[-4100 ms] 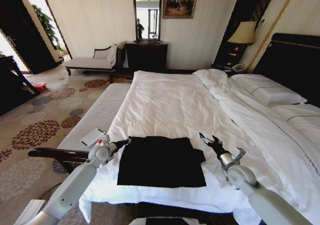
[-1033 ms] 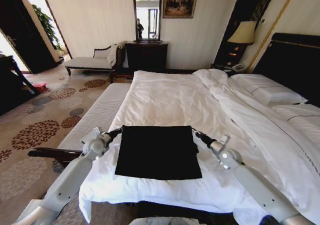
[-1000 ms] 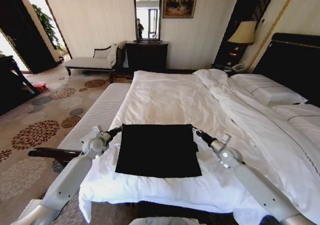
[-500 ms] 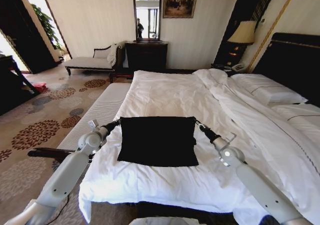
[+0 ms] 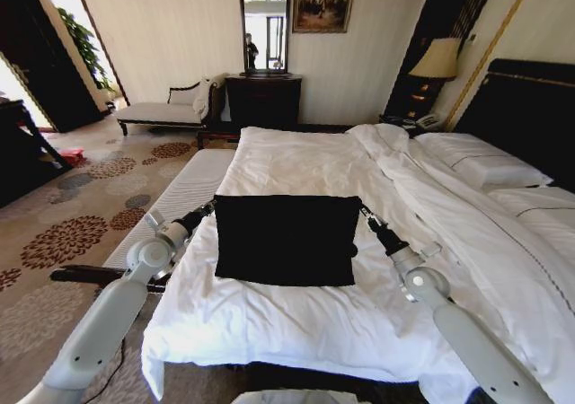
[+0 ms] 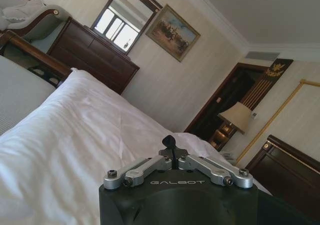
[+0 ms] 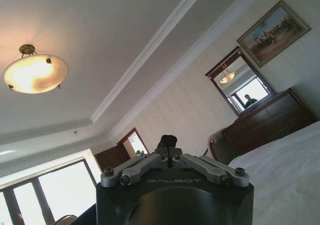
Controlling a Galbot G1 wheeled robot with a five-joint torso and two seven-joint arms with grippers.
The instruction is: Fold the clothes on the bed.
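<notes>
With left gripper (image 5: 212, 204) and right gripper (image 5: 362, 207) each pinched on an upper corner of the black T-shirt (image 5: 286, 240), lifted taut over the bed (image 5: 296, 166), we judge level, matched travel avoids skewing the fold.

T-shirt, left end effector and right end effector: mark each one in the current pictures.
T-shirt (image 5: 286, 241), head view, middle of the black fabric held up over the bed.
Left end effector (image 5: 210, 207), head view, fingertips at the shirt's upper corner.
Right end effector (image 5: 364, 211), head view, fingertips at the opposite upper corner.
</notes>
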